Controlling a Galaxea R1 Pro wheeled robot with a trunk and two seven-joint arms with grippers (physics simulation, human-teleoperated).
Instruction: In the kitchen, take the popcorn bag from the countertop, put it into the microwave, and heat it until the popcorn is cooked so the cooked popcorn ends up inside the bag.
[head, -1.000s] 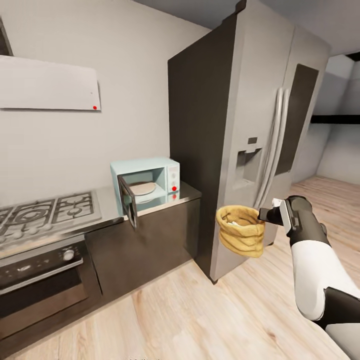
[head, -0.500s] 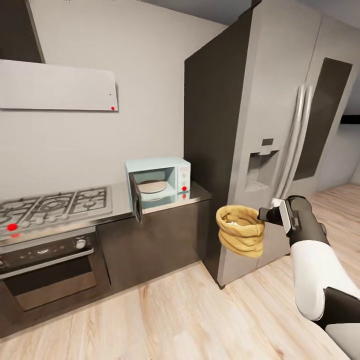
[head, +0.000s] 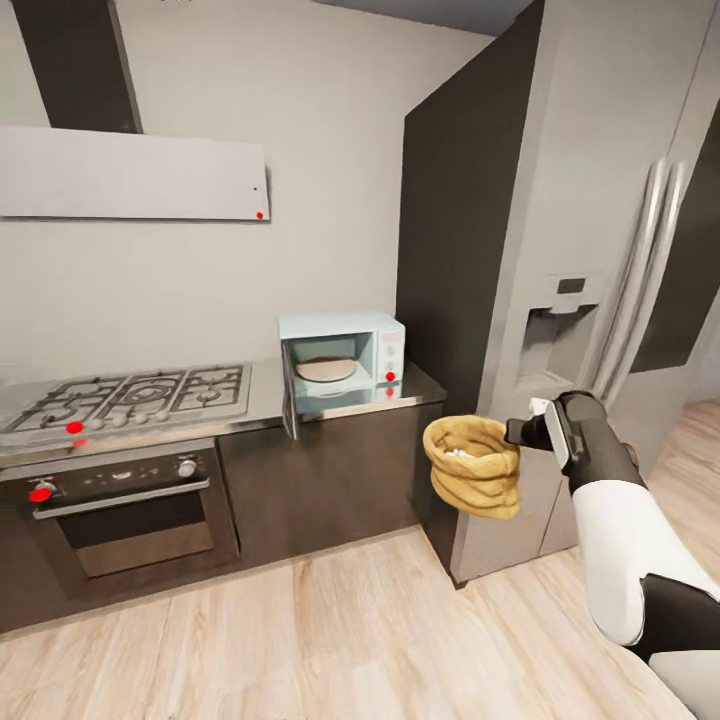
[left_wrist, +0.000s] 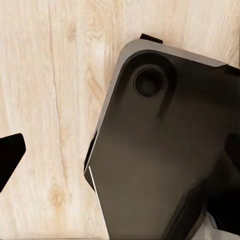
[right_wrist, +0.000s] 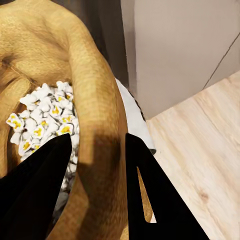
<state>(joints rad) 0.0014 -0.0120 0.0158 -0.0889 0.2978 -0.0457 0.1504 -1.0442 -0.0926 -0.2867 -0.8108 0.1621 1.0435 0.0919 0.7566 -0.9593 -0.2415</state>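
Tan paper sack: the popcorn bag (head: 472, 466) hangs in the air in front of the dark side of the fridge (head: 560, 250), well apart from the countertop (head: 262, 395), upright with its rolled rim on top.
Contents: the popcorn (right_wrist: 46, 116) lies inside the bag as white puffs with yellow centres.
Right gripper (head: 516, 432): its two dark fingers (right_wrist: 148, 190) pinch the bag's rim, one inside the mouth and one outside.
Left gripper: I cannot tell its state; the left wrist view looks down on the wood floor (left_wrist: 47, 100) and a dark rounded robot part (left_wrist: 165, 160).
Microwave (head: 343, 355): pale blue, on the countertop just beside the fridge, door swung open, pale turntable plate (head: 326, 369) inside.
Hob (head: 135, 393): on the countertop, above the black oven (head: 130, 505).
Writing: no brand or label is readable; small red dots mark the microwave panel, hob, oven and hood (head: 130, 175).
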